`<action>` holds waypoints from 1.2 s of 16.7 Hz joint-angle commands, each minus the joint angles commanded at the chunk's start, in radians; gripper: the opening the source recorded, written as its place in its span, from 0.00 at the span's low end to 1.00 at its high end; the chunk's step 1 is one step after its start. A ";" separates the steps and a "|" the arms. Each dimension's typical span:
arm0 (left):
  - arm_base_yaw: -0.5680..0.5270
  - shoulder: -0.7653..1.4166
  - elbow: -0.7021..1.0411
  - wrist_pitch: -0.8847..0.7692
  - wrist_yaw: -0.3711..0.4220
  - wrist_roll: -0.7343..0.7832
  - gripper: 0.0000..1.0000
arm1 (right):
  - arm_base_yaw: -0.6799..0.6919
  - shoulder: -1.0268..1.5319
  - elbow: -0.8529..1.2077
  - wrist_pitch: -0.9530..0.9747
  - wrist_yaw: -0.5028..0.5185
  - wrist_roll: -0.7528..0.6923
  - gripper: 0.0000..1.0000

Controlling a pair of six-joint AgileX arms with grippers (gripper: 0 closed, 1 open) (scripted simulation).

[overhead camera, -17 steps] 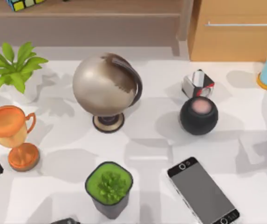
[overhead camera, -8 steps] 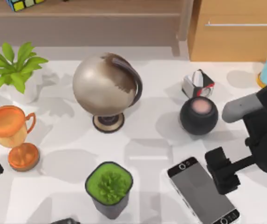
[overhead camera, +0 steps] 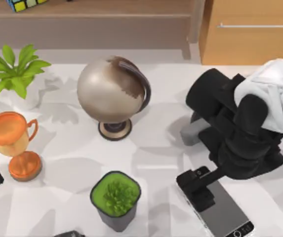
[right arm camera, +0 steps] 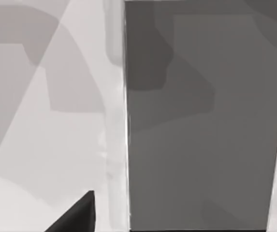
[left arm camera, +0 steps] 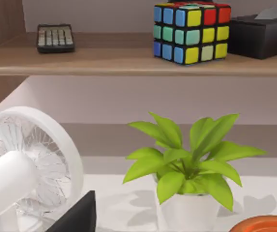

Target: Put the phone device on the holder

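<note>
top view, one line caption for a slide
Right arm's black tool hovers over the flat grey-screened, black-framed phone lying near the table's front right.

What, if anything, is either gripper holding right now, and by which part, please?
Cannot be told. The right gripper sits over the phone's camera end on the table, its fingers' state unclear. The left arm is parked at the table's left edge.

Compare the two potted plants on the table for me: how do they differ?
The leafy plant at the table's far left has long, spreading leaves in a white pot; the succulent, near the front middle, is a compact rosette in a dark pot. The leafy plant stands by the trophy, the succulent nearer the phone device. Both are green and upright.
</note>
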 joint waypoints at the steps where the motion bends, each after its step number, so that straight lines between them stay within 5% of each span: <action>1: 0.000 0.000 0.000 0.000 0.000 0.000 1.00 | 0.000 0.024 0.019 -0.015 -0.001 -0.004 1.00; 9: 0.000 0.000 0.000 0.000 0.000 0.000 1.00 | -0.003 0.053 0.021 -0.008 -0.002 -0.008 1.00; 20: 0.000 0.000 0.000 0.000 0.000 0.000 1.00 | 0.001 0.195 -0.135 0.292 -0.002 -0.003 1.00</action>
